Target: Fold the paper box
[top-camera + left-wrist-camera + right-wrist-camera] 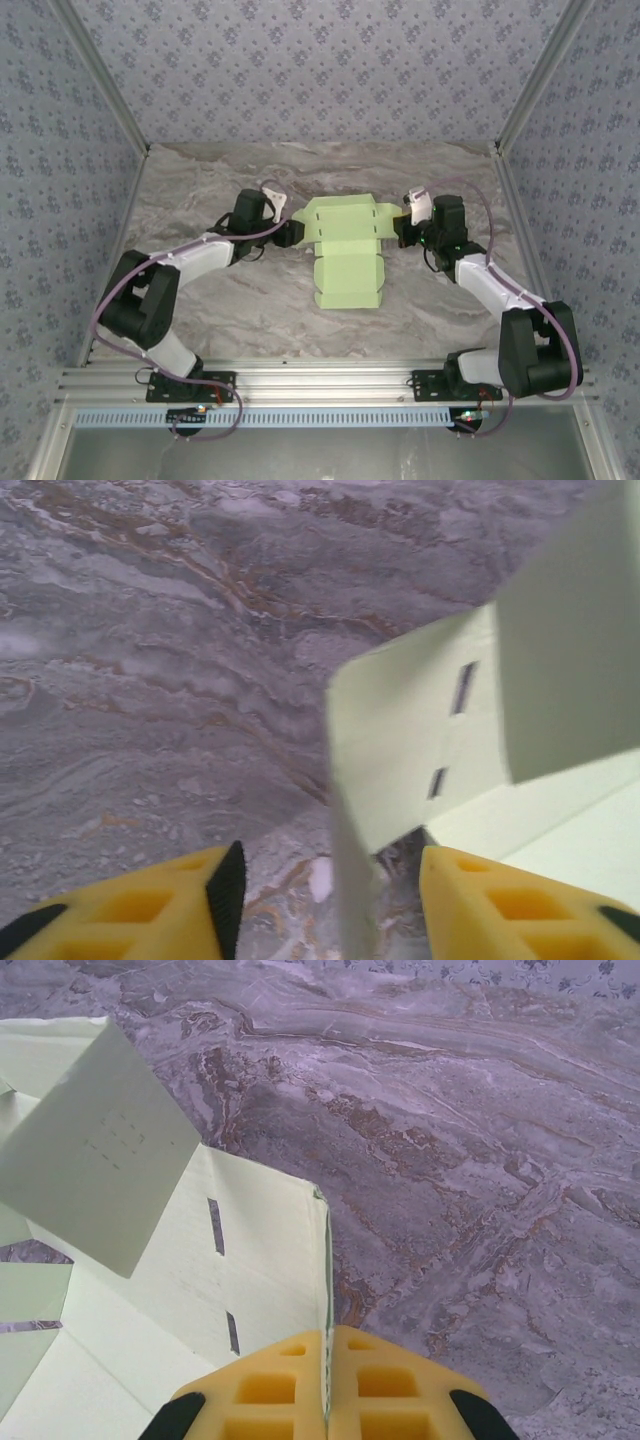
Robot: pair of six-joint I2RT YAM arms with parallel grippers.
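Though end flaps (270, 1250) are raised, box (347, 255) is mostly unfolded; right gripper (327, 1348) is clamped on one, left gripper (330, 880) spread around other.

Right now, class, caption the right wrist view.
The right gripper pinches the paper box edge over a marbled table.

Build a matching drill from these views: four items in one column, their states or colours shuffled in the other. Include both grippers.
Items:
1. left gripper
2. right gripper
3. paper box
4. table

States or colours:
a. grey, marbled
b. shut on an edge of the card
c. pale green, still mostly spread flat
d. open, a card edge between its fingers

Pairs: 1-d, 2-b, 3-c, 4-a
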